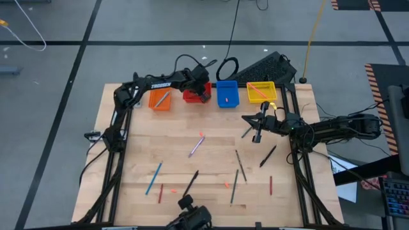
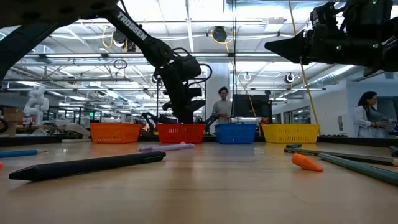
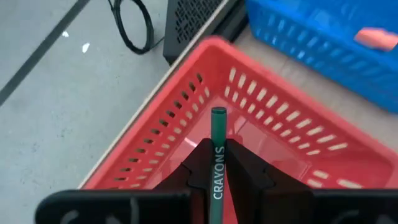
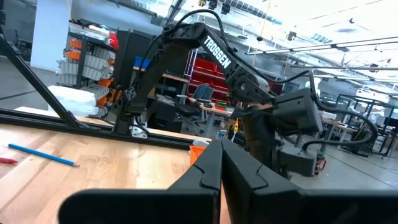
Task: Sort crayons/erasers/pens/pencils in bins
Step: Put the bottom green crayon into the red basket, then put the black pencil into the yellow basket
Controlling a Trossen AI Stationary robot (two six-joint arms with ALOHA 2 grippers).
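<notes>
Four bins stand in a row at the far edge: orange (image 1: 160, 99), red (image 1: 193, 96), blue (image 1: 227, 94), yellow (image 1: 261, 91). My left gripper (image 3: 217, 163) hangs over the red bin (image 3: 249, 130), shut on a dark green stick (image 3: 218, 134) printed CRAYONS. My right gripper (image 1: 257, 133) hovers, shut, near the yellow bin with nothing seen between its fingers (image 4: 205, 163). On the table lie a purple pen (image 1: 195, 147), a blue stick (image 1: 153, 177), a black one (image 1: 190, 183), dark green pencils (image 1: 240, 165), red crayons (image 1: 270, 184) and small erasers (image 1: 227, 184). My left gripper pinches the dark green stick between its two fingers at the printed stretch (image 3: 217, 168). The stick lies along the fingers and juts out past their tips. Its free end (image 3: 218, 114) points down into the red bin, and the stick is lifted clear of the table.
The orange bin holds a greyish stick (image 1: 163, 98), the blue bin a pink-red bit (image 3: 376, 37), the yellow bin a pink stick (image 1: 259, 87). A black mesh-like case and cables lie beyond the far edge. People stand in the room behind (image 2: 222, 106).
</notes>
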